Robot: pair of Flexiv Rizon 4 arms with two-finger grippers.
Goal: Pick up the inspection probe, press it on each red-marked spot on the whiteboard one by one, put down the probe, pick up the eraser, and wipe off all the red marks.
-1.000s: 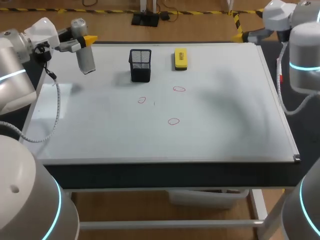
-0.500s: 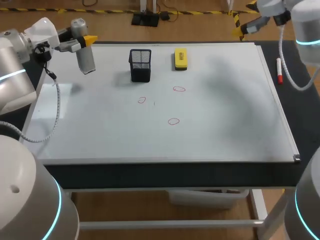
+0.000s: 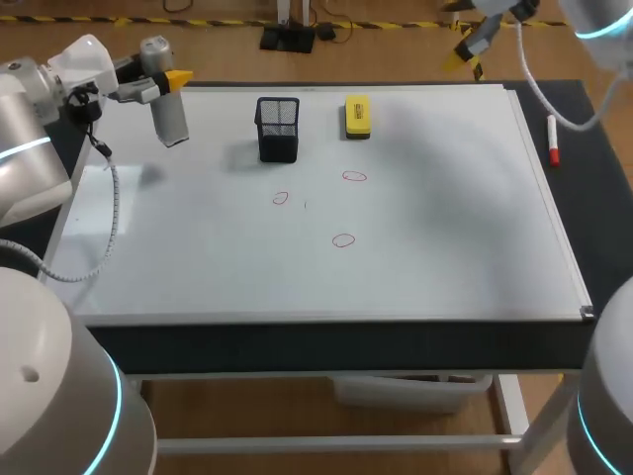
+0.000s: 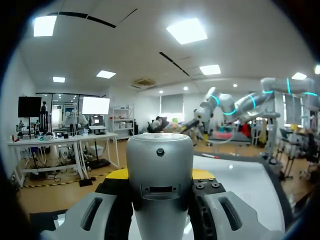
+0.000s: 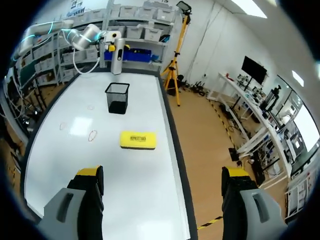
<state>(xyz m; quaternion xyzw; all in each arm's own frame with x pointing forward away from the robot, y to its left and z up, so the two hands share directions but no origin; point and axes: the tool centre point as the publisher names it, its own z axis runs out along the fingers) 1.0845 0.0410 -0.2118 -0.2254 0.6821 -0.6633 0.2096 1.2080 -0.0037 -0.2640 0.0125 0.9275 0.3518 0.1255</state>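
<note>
My left gripper (image 3: 163,79) is shut on the grey cylindrical inspection probe (image 3: 169,114), holding it in the air over the whiteboard's (image 3: 445,228) far left corner. In the left wrist view the probe (image 4: 160,175) fills the gap between the fingers (image 4: 95,215). Three red circles (image 3: 281,198) (image 3: 354,176) (image 3: 343,239) are drawn mid-board. The yellow eraser (image 3: 357,116) lies near the far edge. My right gripper (image 3: 470,40) hangs open and empty above the far right corner; in its own view the eraser lies ahead of the right gripper (image 5: 162,172).
A black mesh pen holder (image 3: 278,129) stands to the left of the eraser, and shows in the right wrist view as the pen holder (image 5: 117,97) ahead of the eraser. A red marker (image 3: 553,141) lies on the dark table strip right of the board.
My right arm has swung back toward the far edge, uncovering the red marker. My left arm and the probe have not moved.
</note>
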